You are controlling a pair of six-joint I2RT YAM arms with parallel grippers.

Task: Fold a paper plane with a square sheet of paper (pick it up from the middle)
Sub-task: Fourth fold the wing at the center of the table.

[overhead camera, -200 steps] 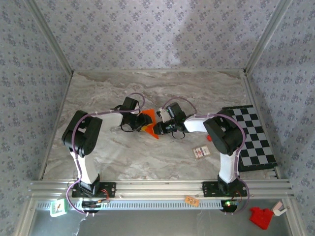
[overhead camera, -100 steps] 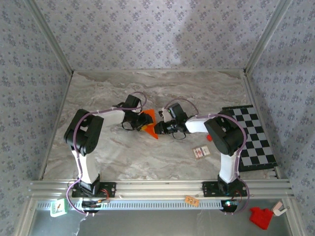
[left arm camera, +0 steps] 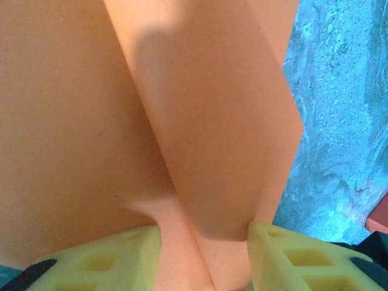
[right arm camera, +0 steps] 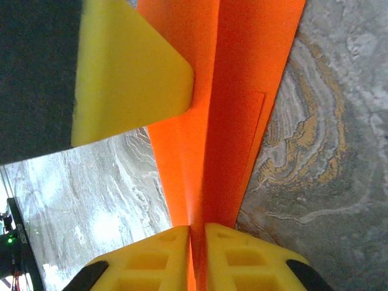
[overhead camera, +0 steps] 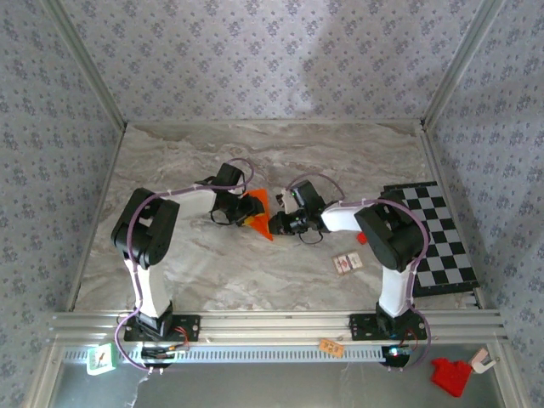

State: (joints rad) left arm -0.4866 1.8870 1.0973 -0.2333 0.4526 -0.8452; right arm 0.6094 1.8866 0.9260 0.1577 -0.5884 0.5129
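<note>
A: From the top camera, spot for the orange paper [overhead camera: 258,212]?

B: Lying about mid-table on the marble table [overhead camera: 170,161], creased, with a tip toward 6 o'clock. Flanked by the left gripper [overhead camera: 240,206] at 9 o'clock and the right gripper [overhead camera: 274,223] at 4 o'clock, both right up against it. Well off at 3 o'clock, a checkered board [overhead camera: 438,242]. Toward 4 o'clock, two small cards [overhead camera: 347,263], plus a small red block [overhead camera: 360,239] just beside the right arm.

A: And from the left wrist?

B: Close on the orange paper [left arm camera: 91,121]. Raised fold running from 12 down to 6 o'clock, ending between the left gripper's two yellow pads [left arm camera: 103,260]. Pads set apart, fold meeting the inner edge of each. Clamped or merely bracketing it, cannot tell. Marble off at 3 o'clock.

A: Right wrist?

B: Closing on the paper. Yellow pads [right arm camera: 151,254] nearly together at 6 o'clock, the sheet's edge between them. At 10 o'clock, one left-gripper pad overlapping the paper's side. Marble at 3 and 8 o'clock.
</note>
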